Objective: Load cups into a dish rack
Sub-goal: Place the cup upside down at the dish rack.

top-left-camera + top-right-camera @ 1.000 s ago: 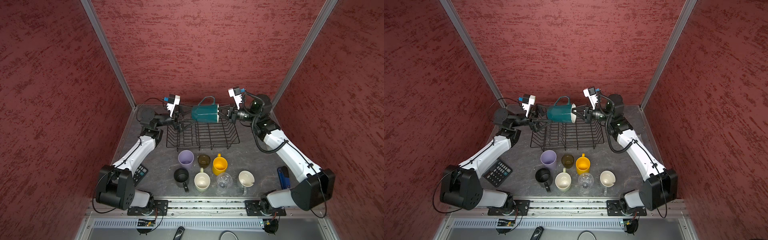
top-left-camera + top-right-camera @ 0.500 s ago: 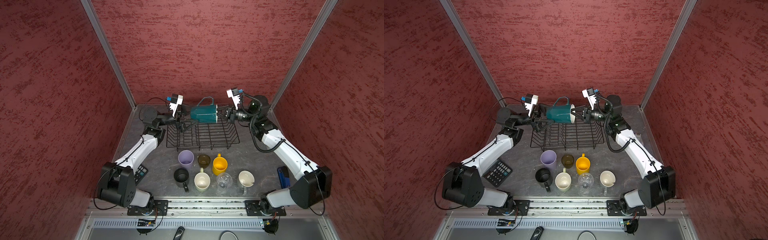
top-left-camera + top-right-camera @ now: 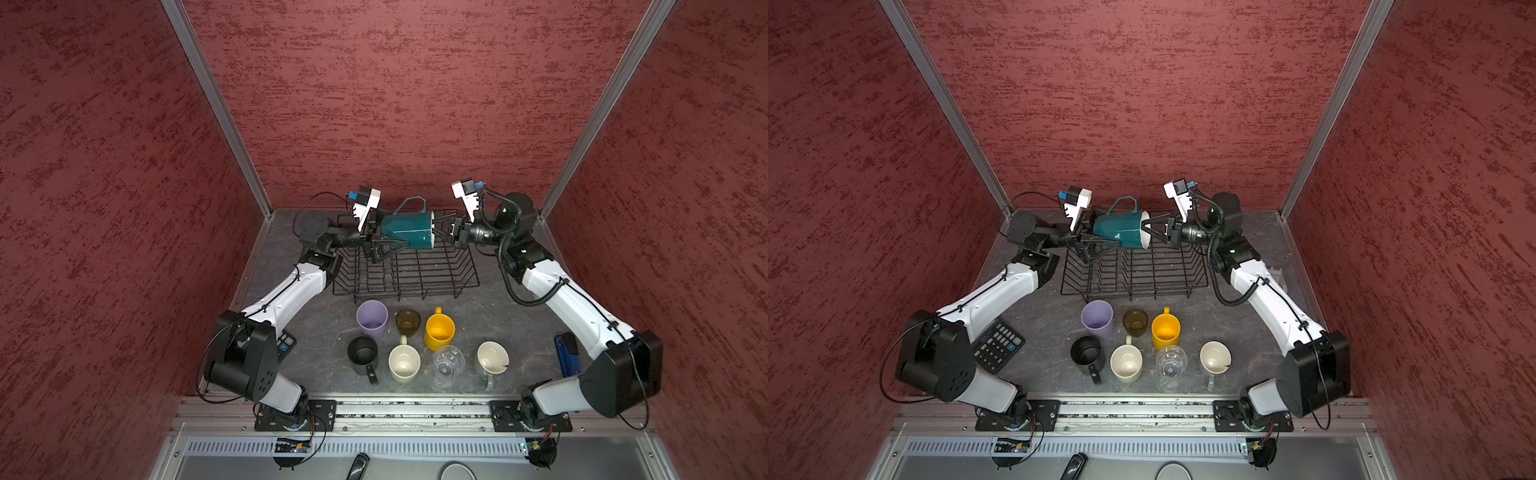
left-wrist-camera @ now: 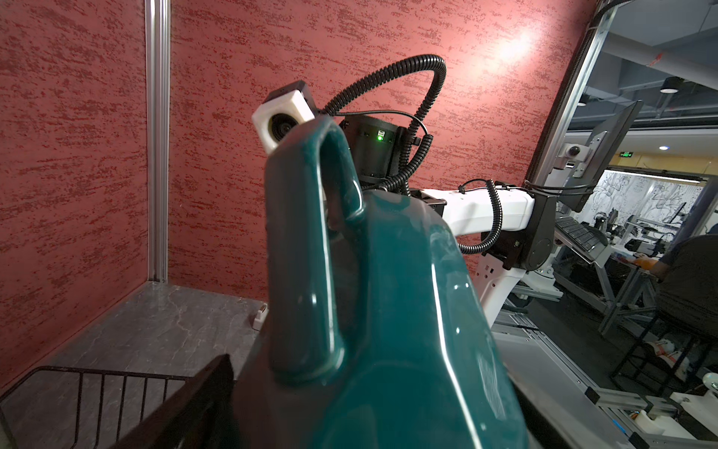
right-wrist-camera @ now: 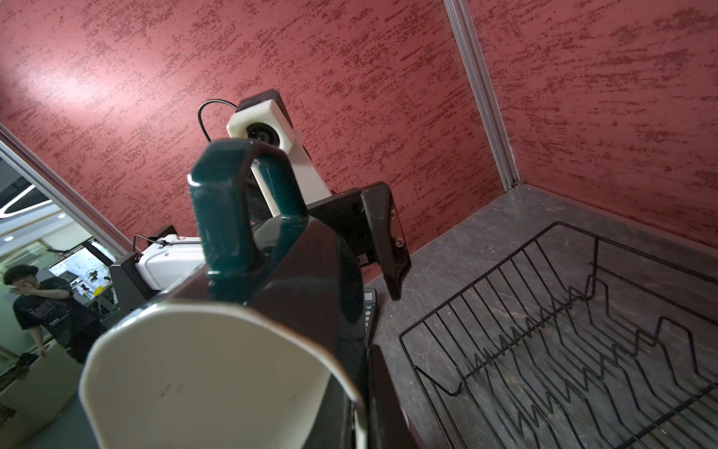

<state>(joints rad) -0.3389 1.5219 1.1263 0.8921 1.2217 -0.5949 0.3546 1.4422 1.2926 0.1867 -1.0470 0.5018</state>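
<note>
In both top views the teal mug [image 3: 405, 232] hangs on its side above the dish rack [image 3: 415, 276], which sits near the far edge of the counter [image 3: 316, 328]. Its handle points up and its mouth faces the right arm. The right gripper [image 3: 435, 231] is pinched closed on the mug's rim. The left gripper [image 3: 384, 237] has its jaws spread wide about the mug's base, with the farther finger hidden behind the mug.

Between the rack and the near edge stand two rows of cups:
- **Nearer the rack:** the lilac tumbler [image 3: 372, 318], brown glass [image 3: 407, 321] and yellow mug [image 3: 439, 330].
- **Nearer the near edge:** the black mug [image 3: 363, 354], cream mug [image 3: 404, 362], clear ribbed glass [image 3: 448, 362] and grey mug [image 3: 492, 358].

A calculator [image 3: 998, 345] lies by the left edge, partly under the left arm. A blue object [image 3: 566, 357] by the right edge is half covered by the right arm.

In the left wrist view the mug fills most of the frame and is cut off below. One dark finger [image 4: 186, 408] shows on each side of the mug. Only a corner of the rack shows.

In the right wrist view the mug's pale mouth looms close and blurred. The left gripper's finger [image 5: 388, 241] stands clear of the mug's wall. The rack runs out of frame.
</note>
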